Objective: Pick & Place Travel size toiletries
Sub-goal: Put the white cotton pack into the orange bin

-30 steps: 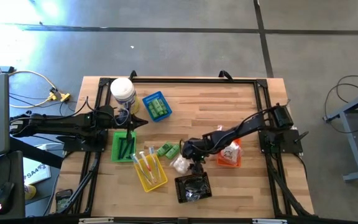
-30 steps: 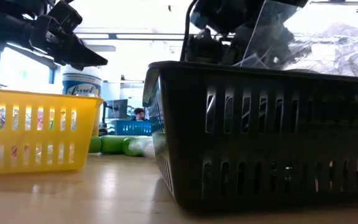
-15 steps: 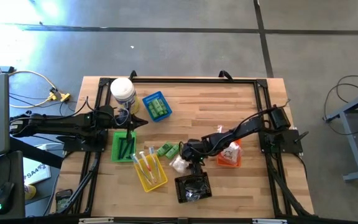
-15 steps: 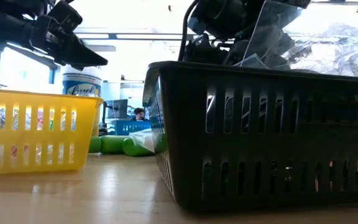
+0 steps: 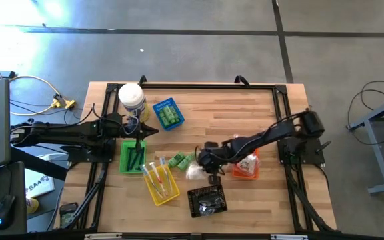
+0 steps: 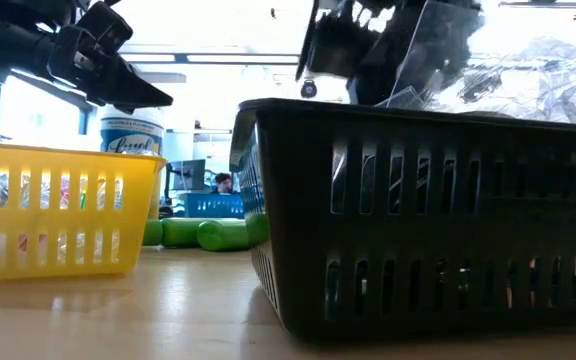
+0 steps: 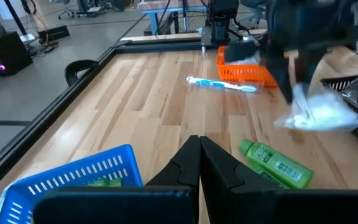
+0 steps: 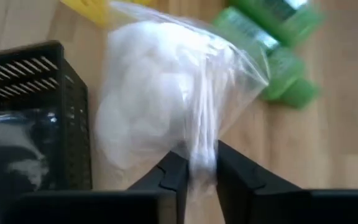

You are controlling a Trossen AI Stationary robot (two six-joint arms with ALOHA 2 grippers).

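A white puffy packet point(image 8: 160, 106) in clear wrap hangs at my right gripper point(image 8: 199, 167), which is shut on it near the table's middle point(image 5: 202, 165), between two green bottles point(image 5: 181, 160) and the black basket point(image 5: 207, 200). The left wrist view shows the packet point(image 7: 319, 112) up off the wood. My left gripper point(image 5: 147, 130) is shut and holds nothing, hovering over the green basket point(image 5: 133, 157) at the left. A toothbrush point(image 7: 222, 84) lies flat on the table beside the orange basket point(image 7: 244, 71). My right gripper pinches a bunched fold of the packet's clear wrap point(image 8: 201, 146) between its two fingers, at one side of the packet. The fingers slant down from the table's right side. The packet hangs past the fingertips, clear of the table.
A yellow basket point(image 5: 160, 183) with wrapped sticks stands at the near left, and a blue basket point(image 5: 168, 113) with green bottles and a big white jar point(image 5: 132, 99) at the far left. The black basket point(image 6: 428, 210) holds clear-wrapped items. The far middle of the table is bare wood.
My right gripper has shut on the white packet and risen with it. The packet, which lay on the table by the green bottles, is now lifted clear.
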